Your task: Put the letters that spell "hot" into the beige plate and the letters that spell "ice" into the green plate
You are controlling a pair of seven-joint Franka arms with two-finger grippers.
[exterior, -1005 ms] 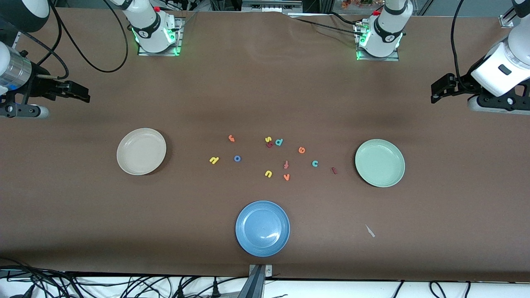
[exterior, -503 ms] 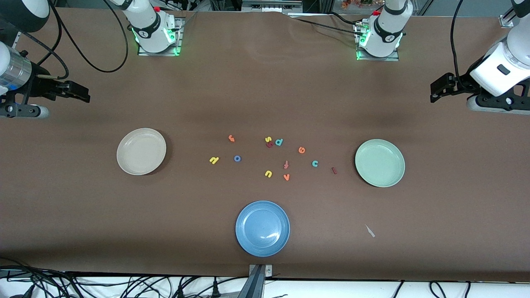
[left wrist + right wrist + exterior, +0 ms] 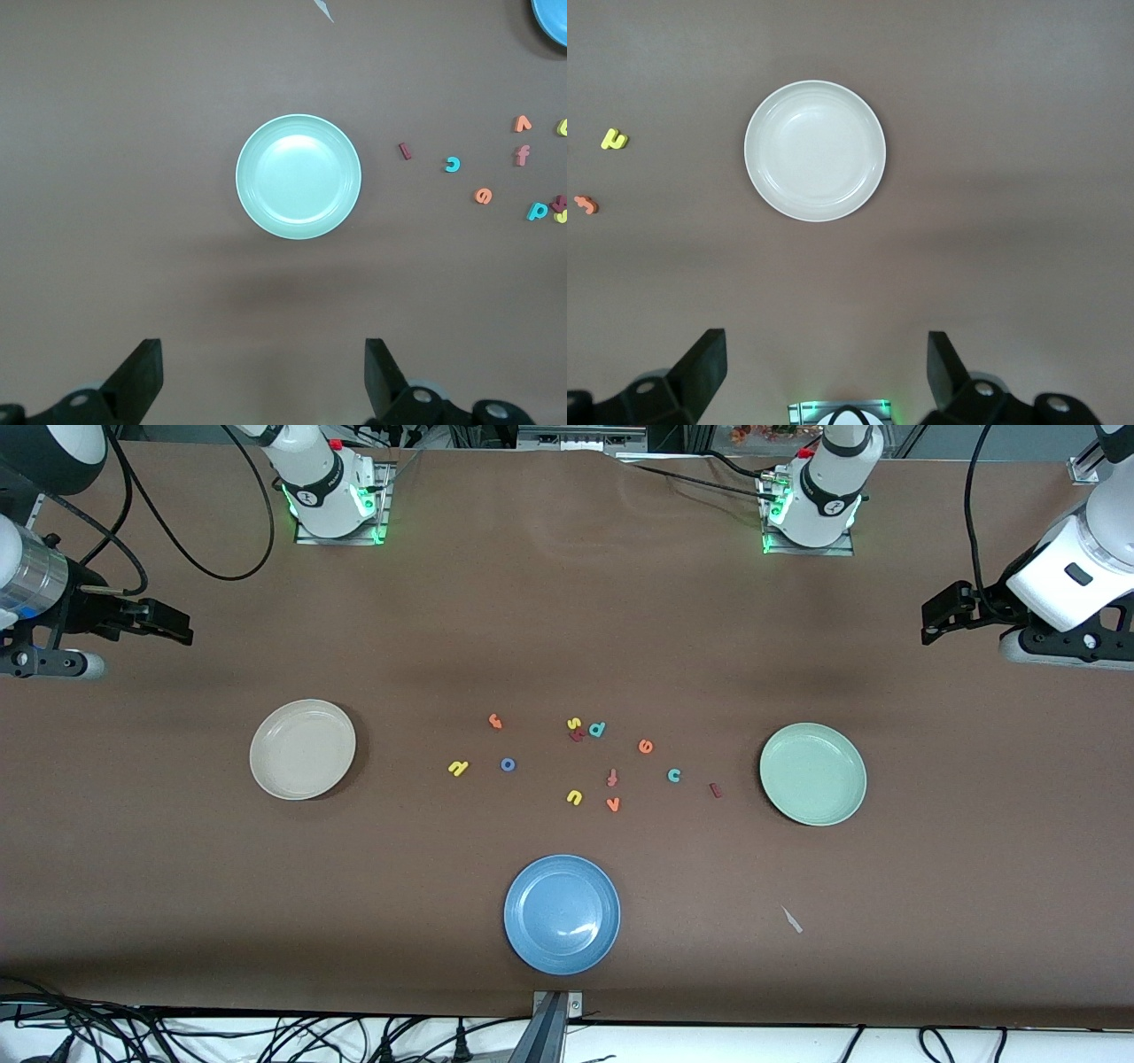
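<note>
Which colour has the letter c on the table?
Teal. The c shows best in the left wrist view, beside the dark red i.

3 plates (image 3: 303, 749), 12 foam letters (image 3: 574, 797), 1 paper scrap (image 3: 791, 919), 2 arms (image 3: 1063, 584).

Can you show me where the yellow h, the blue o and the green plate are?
yellow h (image 3: 457, 768): front view, middle of the letter.
blue o (image 3: 508, 764): front view, on its ring.
green plate (image 3: 812, 774): front view, bare middle of the plate.

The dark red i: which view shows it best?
The left wrist view: the dark red i lies unobstructed beside the green plate. The front view shows it smaller; the right wrist view misses it.
</note>
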